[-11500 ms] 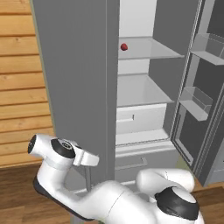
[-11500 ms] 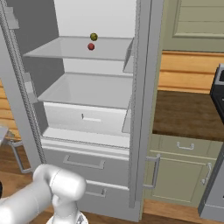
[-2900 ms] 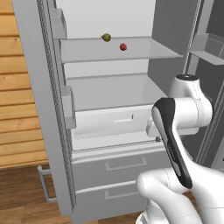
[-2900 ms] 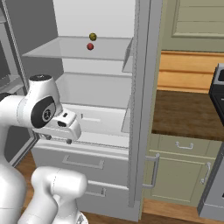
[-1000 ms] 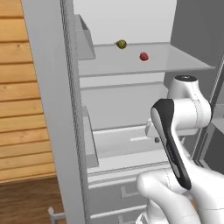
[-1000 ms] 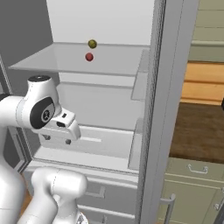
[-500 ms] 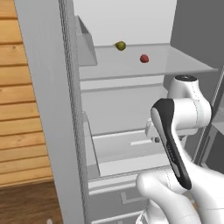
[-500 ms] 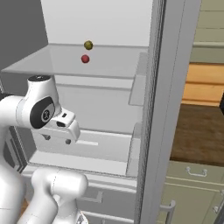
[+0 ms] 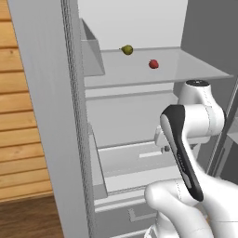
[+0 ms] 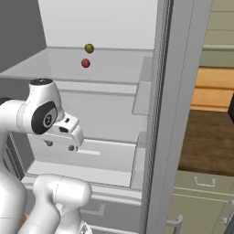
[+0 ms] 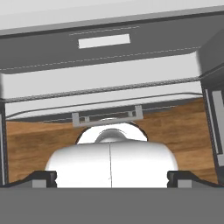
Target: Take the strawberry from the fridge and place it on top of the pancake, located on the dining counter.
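The fridge stands open with its pale inside in front of me. The tiny red strawberry lies on the upper glass shelf. My gripper hangs well below that shelf, in front of the white inner drawer, and points down. It is open and holds nothing; its dark fingertips stand wide apart in the hand view, above the lower drawers and the wood floor. The pancake and the dining counter are out of view.
An olive-green fruit sits just behind the strawberry. Door bins flank the opening. A wood-panel wall lies left; a dark counter over green cabinets lies right.
The whole picture has shifted: the base has driven closer to the fridge, so its inside looks larger. The arm keeps the same pose and the gripper stays open.
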Robot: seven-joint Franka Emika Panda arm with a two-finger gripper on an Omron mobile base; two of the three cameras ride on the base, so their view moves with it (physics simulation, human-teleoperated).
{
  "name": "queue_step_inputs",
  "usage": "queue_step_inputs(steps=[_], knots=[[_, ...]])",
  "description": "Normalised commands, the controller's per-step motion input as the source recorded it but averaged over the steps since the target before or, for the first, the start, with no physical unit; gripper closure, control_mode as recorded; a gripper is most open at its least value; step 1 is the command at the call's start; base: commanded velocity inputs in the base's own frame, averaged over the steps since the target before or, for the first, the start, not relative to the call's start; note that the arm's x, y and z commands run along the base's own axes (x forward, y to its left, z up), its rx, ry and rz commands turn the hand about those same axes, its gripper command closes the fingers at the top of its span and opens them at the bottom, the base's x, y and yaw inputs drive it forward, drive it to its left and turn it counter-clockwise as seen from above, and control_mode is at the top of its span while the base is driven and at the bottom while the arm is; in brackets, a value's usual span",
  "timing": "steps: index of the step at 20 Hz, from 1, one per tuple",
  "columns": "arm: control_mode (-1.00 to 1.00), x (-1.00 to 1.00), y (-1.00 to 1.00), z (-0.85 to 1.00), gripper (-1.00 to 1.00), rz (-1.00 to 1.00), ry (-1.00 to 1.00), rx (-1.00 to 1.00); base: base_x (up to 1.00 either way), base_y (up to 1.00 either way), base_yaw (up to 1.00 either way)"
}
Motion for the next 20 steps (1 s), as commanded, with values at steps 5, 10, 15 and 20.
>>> queue_step_inputs(steps=[5, 10, 15, 20], knots=[[1.00, 0.00, 0.00, 0.00, -1.00, 0.00, 0.00, 0.00, 0.68, 0.00, 0.00], [1.00, 0.00, 0.00, 0.00, -1.00, 0.00, 0.00, 0.00, 0.13, 0.00, 0.00], [-1.00, -0.06, 0.00, 0.23, -1.00, 0.03, -0.40, -0.05, 0.00, 0.00, 0.00], [-1.00, 0.02, 0.00, 0.61, -1.00, 0.04, -0.67, -0.05, 0.00, 0.00, 0.00]])
